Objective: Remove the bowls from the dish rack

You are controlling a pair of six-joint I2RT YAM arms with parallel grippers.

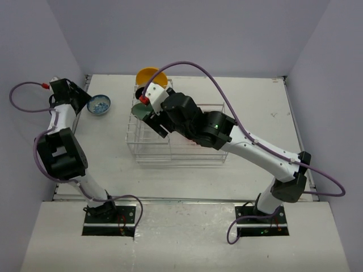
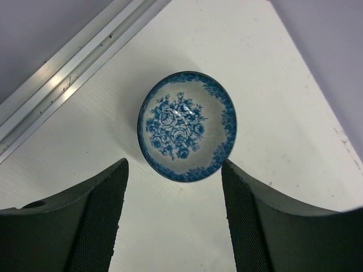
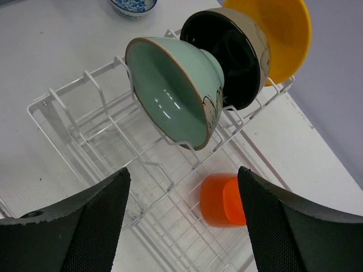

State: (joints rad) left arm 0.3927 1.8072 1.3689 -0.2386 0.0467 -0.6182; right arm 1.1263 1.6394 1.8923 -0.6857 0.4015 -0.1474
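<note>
The blue-and-white bowl (image 2: pixel 187 126) sits upright on the table at the far left (image 1: pixel 99 104), outside the dish rack (image 1: pixel 176 144). My left gripper (image 2: pixel 174 165) is open and empty, just short of it (image 1: pixel 85 98). In the right wrist view the pale mint bowl (image 3: pixel 170 93), the black bowl (image 3: pixel 227 51) and the yellow bowl (image 3: pixel 286 34) stand on edge in the rack's slots (image 3: pixel 85 107). The orange-red bowl (image 3: pixel 221 199) lies on its side in the low basket. My right gripper (image 3: pixel 183 170) is open and empty, hovering over the rack near the mint bowl (image 1: pixel 148 116).
A metal rail (image 2: pixel 74 73) runs along the table's left edge beside the blue-and-white bowl. Grey walls close in the table on the left, back and right. My right arm (image 1: pixel 227 136) stretches across the rack and hides the orange-red bowl in the top view.
</note>
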